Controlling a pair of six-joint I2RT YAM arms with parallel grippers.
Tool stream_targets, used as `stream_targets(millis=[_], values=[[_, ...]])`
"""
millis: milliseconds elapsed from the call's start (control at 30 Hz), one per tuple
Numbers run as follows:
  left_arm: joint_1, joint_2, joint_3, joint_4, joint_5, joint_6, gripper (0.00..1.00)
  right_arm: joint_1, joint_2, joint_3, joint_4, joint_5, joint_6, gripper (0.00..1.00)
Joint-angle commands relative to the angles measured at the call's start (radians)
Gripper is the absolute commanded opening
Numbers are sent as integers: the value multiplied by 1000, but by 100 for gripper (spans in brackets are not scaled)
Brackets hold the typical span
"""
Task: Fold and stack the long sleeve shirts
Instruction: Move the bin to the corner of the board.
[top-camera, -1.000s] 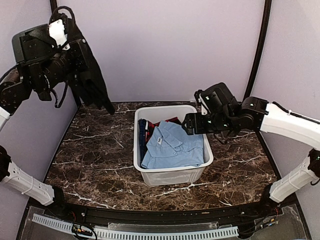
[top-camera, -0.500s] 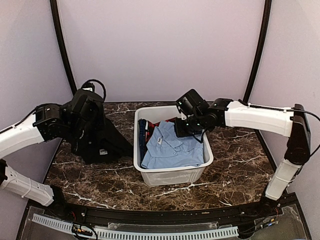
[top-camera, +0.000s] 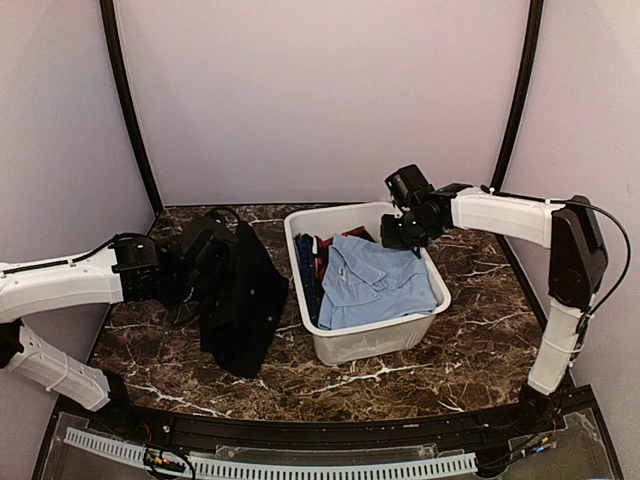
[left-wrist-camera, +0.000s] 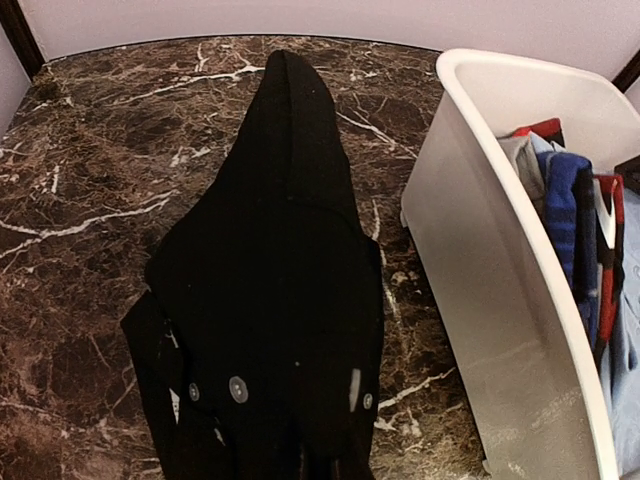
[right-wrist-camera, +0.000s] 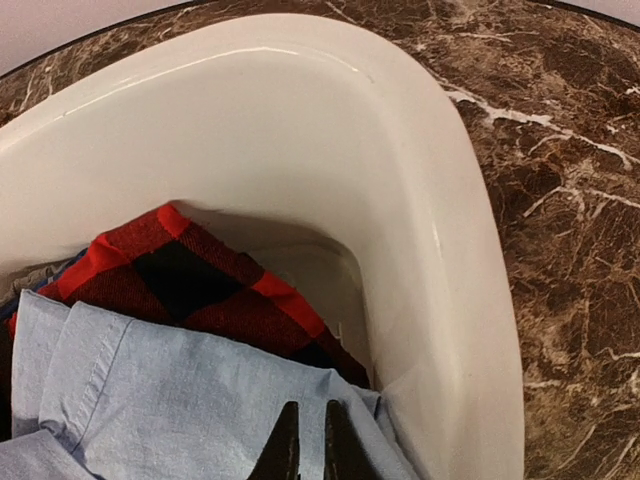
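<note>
The black long sleeve shirt (top-camera: 240, 300) lies in a long heap on the marble table, left of the white bin (top-camera: 385, 340). Its upper end is bunched at my left gripper (top-camera: 207, 255), which is shut on it. In the left wrist view the black shirt (left-wrist-camera: 270, 280) shows small white buttons and covers my fingers. My right gripper (top-camera: 398, 238) is inside the bin's far right corner. Its jaws (right-wrist-camera: 312, 432) are pinched together on the light blue shirt (right-wrist-camera: 180, 400), with only a sliver of blue cloth between them.
A red and black plaid shirt (right-wrist-camera: 180, 280) lies under the blue one against the bin wall (right-wrist-camera: 430, 200). A blue striped garment (left-wrist-camera: 565, 200) is stuffed along the bin's left side. The bin wall (left-wrist-camera: 480, 260) stands close to the black shirt's right edge.
My left arm came down from high at the back left and laid the black shirt on the table beside the bin. My right gripper closed in the bin. The bin shifted right and turned.
</note>
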Motion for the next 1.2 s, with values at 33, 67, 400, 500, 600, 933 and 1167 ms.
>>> stream_targets(millis=[33, 67, 400, 500, 600, 933, 1167], values=[[3, 23, -6, 113, 96, 23, 0, -136, 124, 75, -39, 117, -39, 9], [3, 26, -9, 128, 117, 24, 0, -156, 144, 97, -44, 128, -48, 9], [-12, 40, -30, 170, 211, 32, 0, -362, 351, 377, -76, 170, -167, 10], [-13, 35, -34, 168, 213, 36, 0, -403, 393, 456, -98, 157, -203, 12], [-15, 28, -35, 167, 205, 43, 0, -410, 402, 536, -131, 159, -241, 16], [-14, 26, -9, 154, 180, 53, 0, -231, 226, 627, -172, 79, -277, 43], [-14, 7, 2, 132, 150, 48, 0, -41, 214, 595, -64, -112, -229, 45]])
